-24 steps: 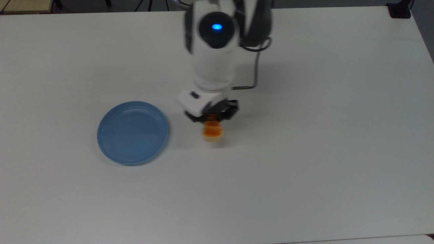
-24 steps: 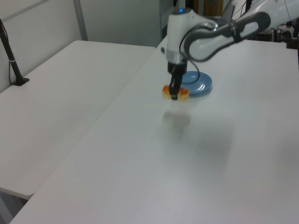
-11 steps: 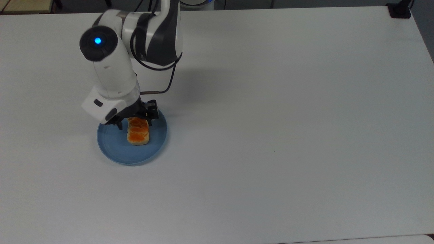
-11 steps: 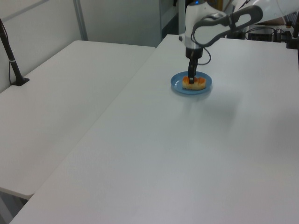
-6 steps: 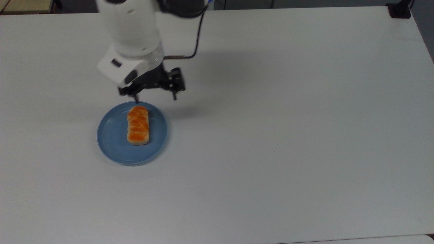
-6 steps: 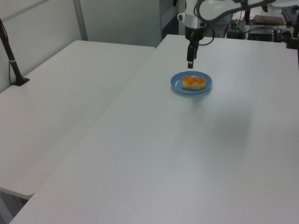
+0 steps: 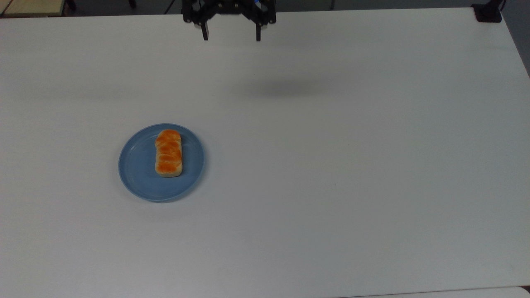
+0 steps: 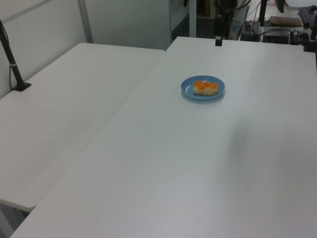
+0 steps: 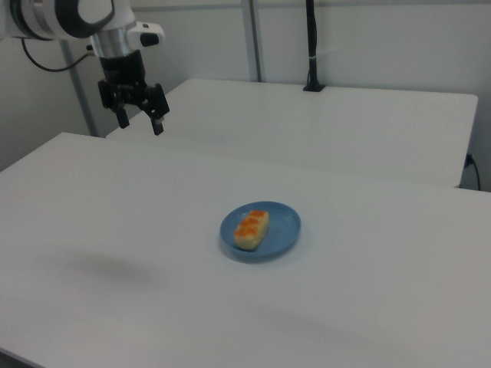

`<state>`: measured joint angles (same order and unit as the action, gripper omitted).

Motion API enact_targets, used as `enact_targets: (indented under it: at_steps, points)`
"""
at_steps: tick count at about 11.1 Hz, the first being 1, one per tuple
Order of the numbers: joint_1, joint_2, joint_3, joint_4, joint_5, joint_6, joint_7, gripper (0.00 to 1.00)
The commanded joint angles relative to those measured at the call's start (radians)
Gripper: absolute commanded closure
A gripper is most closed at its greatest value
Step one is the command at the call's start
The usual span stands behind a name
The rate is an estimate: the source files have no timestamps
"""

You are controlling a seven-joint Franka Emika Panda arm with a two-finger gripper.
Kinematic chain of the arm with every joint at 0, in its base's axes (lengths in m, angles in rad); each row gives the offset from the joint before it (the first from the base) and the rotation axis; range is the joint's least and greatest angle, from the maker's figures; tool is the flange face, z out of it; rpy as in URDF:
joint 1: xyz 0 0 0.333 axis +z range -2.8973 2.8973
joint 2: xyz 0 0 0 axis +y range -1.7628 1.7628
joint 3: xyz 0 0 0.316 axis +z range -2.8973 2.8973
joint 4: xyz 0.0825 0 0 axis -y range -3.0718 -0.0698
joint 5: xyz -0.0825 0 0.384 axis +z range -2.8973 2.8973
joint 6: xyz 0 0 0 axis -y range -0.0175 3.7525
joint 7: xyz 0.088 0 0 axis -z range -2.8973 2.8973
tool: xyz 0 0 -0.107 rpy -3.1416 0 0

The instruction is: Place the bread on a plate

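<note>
The bread [image 7: 168, 153], a small orange-glazed loaf with pale sides, lies flat on the round light-blue plate [image 7: 136, 174], a little toward the top view's right of the plate's middle. Bread [image 8: 205, 88] and plate [image 8: 188, 91] also appear in the left view, and bread [image 9: 251, 228] on plate [image 9: 282, 230] in the right view. My gripper [image 7: 230, 36] hangs high at the top view's upper edge, far from the plate, open and holding nothing. In the right view the gripper [image 9: 140, 123] hovers well above the table at the upper left.
A large white table [image 7: 331, 165] carries the plate. A second white table [image 8: 64, 94] adjoins it on the left view's left. A black post [image 9: 311, 46] stands on the far table in the right view. Cluttered equipment [image 8: 277, 29] sits beyond the table's far end.
The gripper carried the bread over the plate, let it go there, opened, then rose and drew back to the top view's upper edge. The bread now rests on the plate.
</note>
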<state>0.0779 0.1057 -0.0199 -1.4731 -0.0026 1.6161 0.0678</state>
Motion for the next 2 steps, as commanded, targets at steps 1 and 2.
enact_targets:
  at_steps: [1, 2]
  points:
    - [0.003, -0.052, -0.018, -0.047, -0.004, -0.005, 0.023, 0.0]
    - [0.002, -0.06, -0.02, -0.049, -0.004, -0.016, 0.023, 0.0]
